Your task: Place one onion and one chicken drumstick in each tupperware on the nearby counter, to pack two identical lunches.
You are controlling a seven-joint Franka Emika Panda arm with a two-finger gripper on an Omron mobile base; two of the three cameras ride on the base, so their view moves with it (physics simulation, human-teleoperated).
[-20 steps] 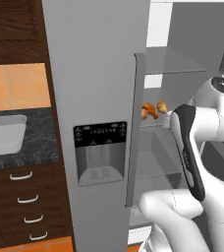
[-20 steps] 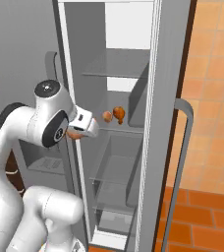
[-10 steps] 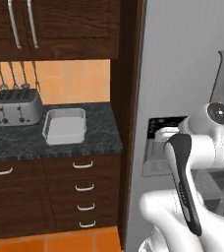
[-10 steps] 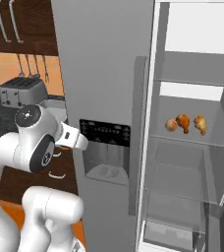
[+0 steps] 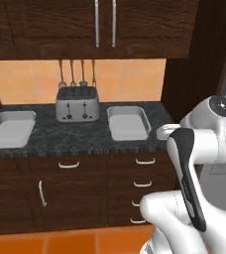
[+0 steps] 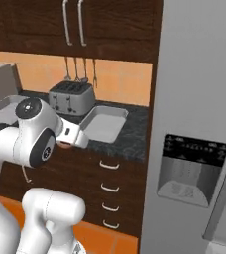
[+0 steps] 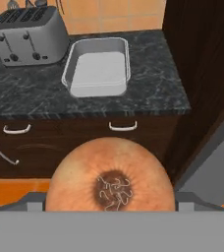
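We see an onion [image 7: 111, 176] filling the lower centre of the hand view, pinched in our gripper [image 7: 111, 204] for carrying. Ahead, at upper centre, an empty tupperware [image 7: 98, 69] waits on the dark counter [image 7: 153, 78] beside a toaster [image 7: 28, 34], likely the drop spot.

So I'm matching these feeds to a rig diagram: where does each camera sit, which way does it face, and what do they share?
Left base view: behind the arm's left, facing the dark marbled counter; the white arm fills the lower right.
Right base view: behind its right, facing counter and grey fridge door; the arm rises lower left.
Hand view: on the hand, looking down past the held round tan onion.
All share the silver toaster and the pale grey rectangular tupperware tray beside it.
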